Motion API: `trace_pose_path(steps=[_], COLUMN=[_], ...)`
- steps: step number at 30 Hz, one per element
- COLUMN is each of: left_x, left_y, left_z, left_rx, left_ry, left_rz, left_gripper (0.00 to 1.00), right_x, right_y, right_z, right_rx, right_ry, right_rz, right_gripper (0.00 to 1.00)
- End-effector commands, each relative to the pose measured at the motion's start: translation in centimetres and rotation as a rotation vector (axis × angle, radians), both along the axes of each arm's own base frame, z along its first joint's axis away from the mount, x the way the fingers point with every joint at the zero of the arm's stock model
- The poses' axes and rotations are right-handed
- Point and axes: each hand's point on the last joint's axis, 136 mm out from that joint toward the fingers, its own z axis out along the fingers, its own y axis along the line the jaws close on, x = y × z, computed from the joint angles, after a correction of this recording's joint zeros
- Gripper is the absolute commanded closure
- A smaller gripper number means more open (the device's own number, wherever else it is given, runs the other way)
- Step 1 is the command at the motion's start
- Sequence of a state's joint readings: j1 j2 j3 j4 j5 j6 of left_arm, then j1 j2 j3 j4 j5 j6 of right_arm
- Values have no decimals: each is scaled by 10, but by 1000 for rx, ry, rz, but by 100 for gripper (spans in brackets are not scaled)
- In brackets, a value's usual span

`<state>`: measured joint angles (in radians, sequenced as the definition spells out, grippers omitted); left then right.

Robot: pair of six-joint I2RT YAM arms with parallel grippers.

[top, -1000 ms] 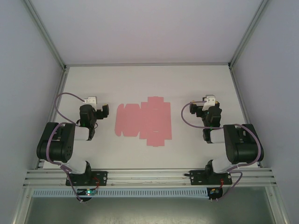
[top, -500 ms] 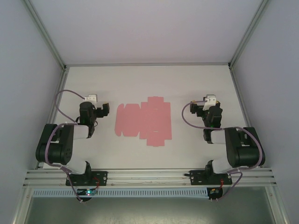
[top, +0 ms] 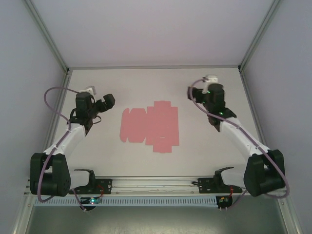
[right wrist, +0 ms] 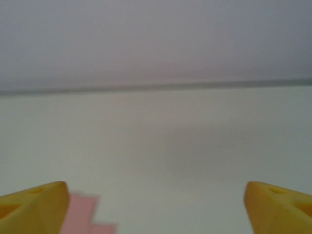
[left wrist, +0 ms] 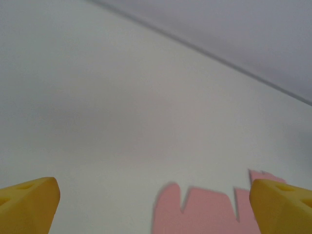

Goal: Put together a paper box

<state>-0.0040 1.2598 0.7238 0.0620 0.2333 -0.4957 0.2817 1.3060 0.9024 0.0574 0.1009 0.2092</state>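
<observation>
Across the table (top: pixel 146 83), both arms have unfolded from their tucked pose near the bases and reached out toward the far half. The left arm (top: pixel 68 139) now stretches forward along the left side. The right arm (top: pixel 239 136) stretches forward and inward on the right. The sheet itself has not shifted. The likely meaning is that the approach phase has begun and no fold has been started yet.

The paper box (top: pixel 151 126) is a flat pink die-cut sheet lying at mid-table, between the two arms and touched by neither. Its outline is slightly wider than deep, so the long axis is judged to run left to right. The end with rounded tabs points toward the left arm, the squarer panel end lies toward the right arm, and short tabs project from the far and near edges.

The left gripper (left wrist: pixel 153 195) hangs above the table with its jaws spread wide and nothing between them. The sheet's tabbed edge lies just ahead in the left wrist view.

The right gripper (right wrist: pixel 156 204) also has its jaws well apart and empty, with only a pink corner at lower left.

The yellow fingers (left wrist: pixel 29 204) carry no card on either side.
</observation>
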Motion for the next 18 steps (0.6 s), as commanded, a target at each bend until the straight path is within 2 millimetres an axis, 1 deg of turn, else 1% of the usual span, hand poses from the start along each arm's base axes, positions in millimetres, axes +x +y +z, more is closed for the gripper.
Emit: trace_pose_path(steps=[1,2,3,4,6,7,9,11,12,14,16,18], left_x=[-28,-33,-37,-41,-44,-43,-41,-40,-42,-44,-46,-48], left_y=[-36,-43,-50,-57,-68,-74,-76,-87,-91,-88,-85,-92], left_z=[-36,-45,-52,-58,-66,-69,-72,-71,-73,-81,-89,-93], left_rx=[-201,-196,-186,-187,-209,-235,-244,-282,-295,-276,-261,-292], left_ry=[281,344,400,444,500,510,522,522,534,573,596,605], left_rz=[-20,-34,-55,-81,-120,-142,-153,-204,-221,-210,-194,-224], left_gripper=[0,0,0,0,0,0,1,2,2,3,4,4], right_x=[-44,-46,-47,-47,-45,-44,-44,-46,-48,-52,-56,-60], right_y=[34,43,51,59,72,74,76,77,78,82,82,79], right_z=[-94,-107,-116,-124,-138,-145,-159,-175,-181,-194,-205,-214], right_rx=[-38,-46,-52,-57,-77,-90,-104,-97,-86,-69,-67,-77], right_ry=[483,544,586,618,645,665,707,743,758,778,791,815], right_rz=[44,51,66,84,122,117,116,110,109,117,107,103], right_gripper=[19,20,25,28,29,29,32,34,37,39,40,42])
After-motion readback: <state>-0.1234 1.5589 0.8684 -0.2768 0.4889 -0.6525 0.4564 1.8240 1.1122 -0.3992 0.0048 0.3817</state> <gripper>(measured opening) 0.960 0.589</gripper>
